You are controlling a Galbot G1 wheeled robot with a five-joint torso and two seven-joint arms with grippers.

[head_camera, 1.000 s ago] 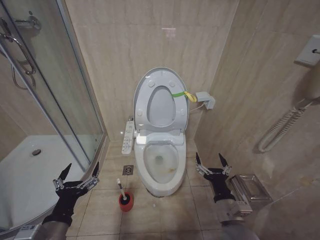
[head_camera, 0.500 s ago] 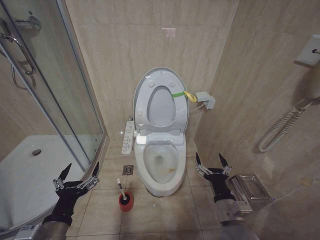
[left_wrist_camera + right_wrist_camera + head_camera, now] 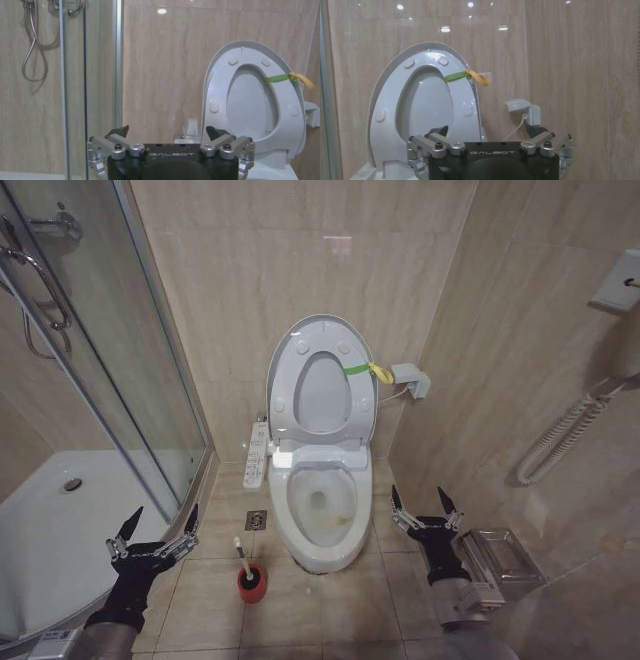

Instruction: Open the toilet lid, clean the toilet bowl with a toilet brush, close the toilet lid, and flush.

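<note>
From the head camera you see the toilet lid [image 3: 322, 385] already raised against the wall with the seat, its green-and-yellow band [image 3: 366, 369] at the edge, so the toilet bowl [image 3: 320, 515] lies uncovered straight ahead. The toilet brush [image 3: 243, 557] stands in its red cup holder [image 3: 252, 583] on the floor tiles, just beside the bowl's left flank; its thin handle runs near upright, leaning a little away from the bowl. Your left hand [image 3: 157, 538] hangs with fingers spread wide and empty, and the brush sits close off its inner side and slightly lower. Your right hand [image 3: 423, 512], also wide and empty, is on the far side of the bowl, so the left arm looks the nearer one for the brush. In the left wrist camera the left hand [image 3: 167, 133] shows its fingers parted, facing the raised toilet lid [image 3: 255, 105] and the shower glass [image 3: 75, 75]. In the right wrist camera the right hand [image 3: 490, 131] is likewise splayed, with the toilet lid [image 3: 425, 108] and a wall socket [image 3: 525, 110] beyond it.
</note>
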